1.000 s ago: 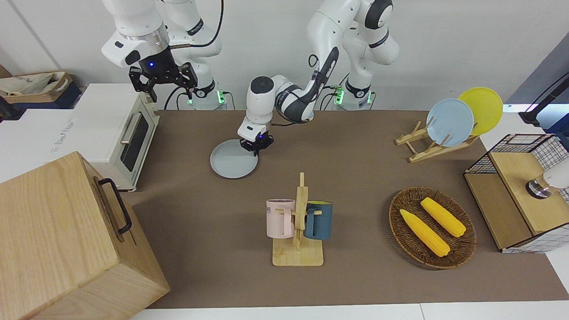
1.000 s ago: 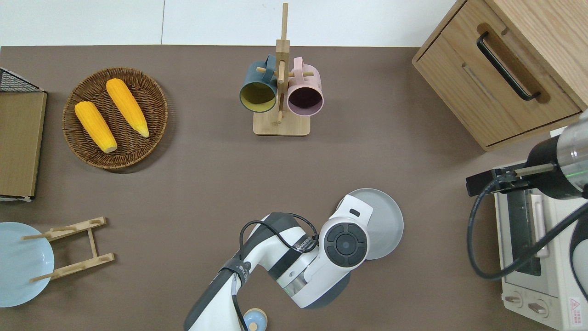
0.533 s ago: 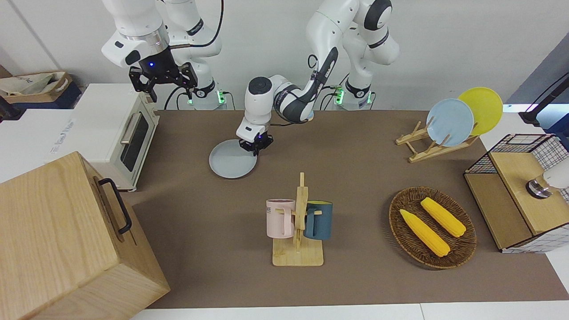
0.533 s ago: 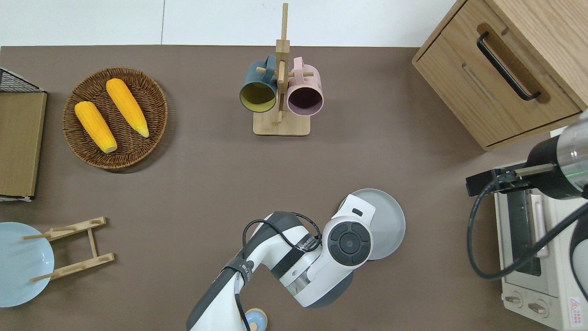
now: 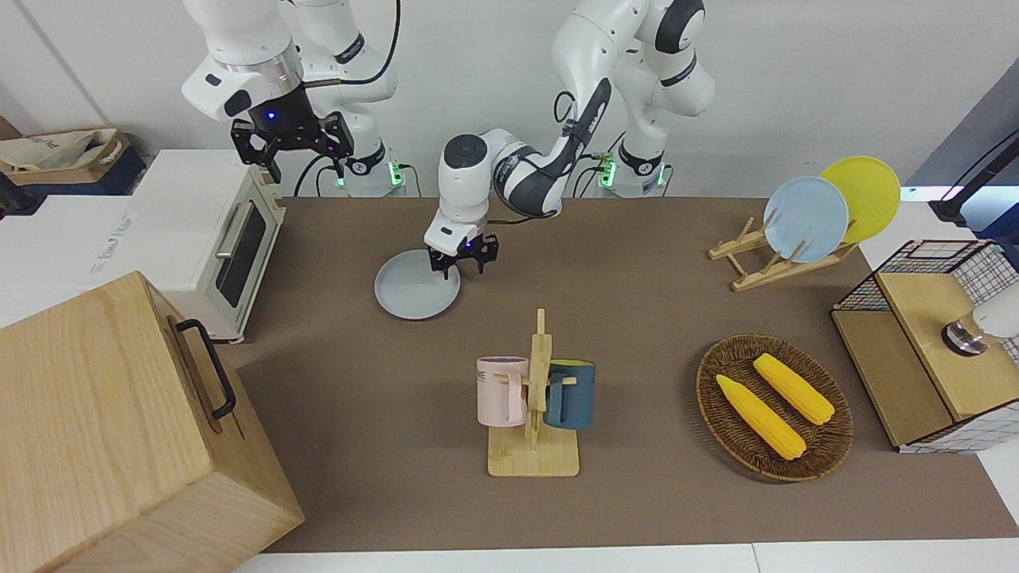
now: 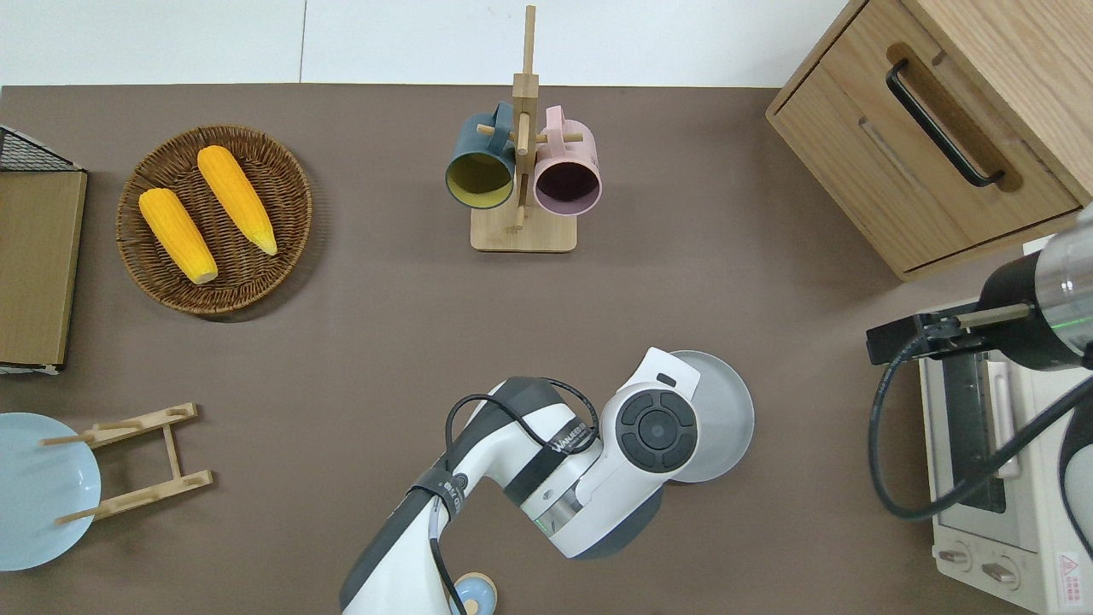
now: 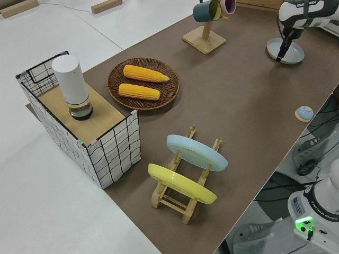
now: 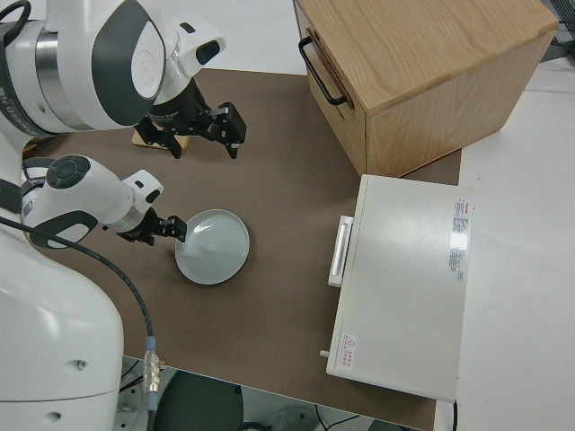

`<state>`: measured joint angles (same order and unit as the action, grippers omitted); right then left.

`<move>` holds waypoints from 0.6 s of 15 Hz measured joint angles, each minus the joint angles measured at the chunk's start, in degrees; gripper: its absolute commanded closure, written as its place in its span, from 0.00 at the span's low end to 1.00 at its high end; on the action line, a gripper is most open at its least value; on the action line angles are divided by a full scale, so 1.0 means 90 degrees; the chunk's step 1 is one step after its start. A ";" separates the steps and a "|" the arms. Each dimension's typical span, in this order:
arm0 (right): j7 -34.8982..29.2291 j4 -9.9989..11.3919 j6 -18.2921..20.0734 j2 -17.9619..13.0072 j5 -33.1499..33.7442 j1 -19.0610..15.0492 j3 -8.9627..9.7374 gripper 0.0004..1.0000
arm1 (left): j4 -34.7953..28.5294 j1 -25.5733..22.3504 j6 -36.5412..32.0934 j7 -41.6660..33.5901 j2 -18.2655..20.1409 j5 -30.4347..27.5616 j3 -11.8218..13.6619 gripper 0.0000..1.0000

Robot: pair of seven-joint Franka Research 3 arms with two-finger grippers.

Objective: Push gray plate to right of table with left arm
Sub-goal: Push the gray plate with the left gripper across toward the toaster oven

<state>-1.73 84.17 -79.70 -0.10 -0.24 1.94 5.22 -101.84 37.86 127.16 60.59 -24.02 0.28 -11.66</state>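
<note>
The gray plate (image 5: 414,290) lies flat on the brown table (image 5: 637,318), near the robots' edge and toward the right arm's end; it also shows in the overhead view (image 6: 726,418) and the right side view (image 8: 216,250). My left gripper (image 5: 462,267) is open and low at the plate's rim on the side toward the left arm's end. One finger (image 5: 440,269) is over the rim and the other is off the plate. In the overhead view the arm's wrist (image 6: 657,427) hides the gripper. My right gripper (image 5: 291,151), showing a blue light, is parked and open.
A white toaster oven (image 5: 199,239) and a wooden cabinet (image 5: 119,430) stand at the right arm's end. A mug rack (image 5: 533,398) stands mid-table, farther from the robots. A corn basket (image 5: 772,406), a plate rack (image 5: 804,219) and a wire crate (image 5: 931,350) are at the left arm's end.
My left gripper was shut at the plate's rim and has now opened. The plate slid a little toward the right arm's end, then stopped.
</note>
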 measured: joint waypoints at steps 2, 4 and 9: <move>0.0000 0.0000 0.0000 0.0000 0.0000 0.0000 0.0000 0.02 | 0.0001 -0.0152 -0.0129 -0.0145 0.0081 0.0000 0.0000 0.02; 0.0000 0.0000 0.0000 0.0000 0.0000 0.0000 0.0000 0.02 | -0.0008 -0.0297 -0.0244 -0.0239 0.0167 0.0000 0.0000 0.02; 0.0000 0.0000 0.0000 0.0000 0.0000 0.0000 0.0000 0.02 | -0.0158 -0.0626 -0.0586 -0.0585 0.0553 0.0000 -0.0002 0.02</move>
<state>-1.73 84.17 -79.70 -0.10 -0.24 1.94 5.22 -103.26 32.23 121.89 55.32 -19.04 0.28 -11.68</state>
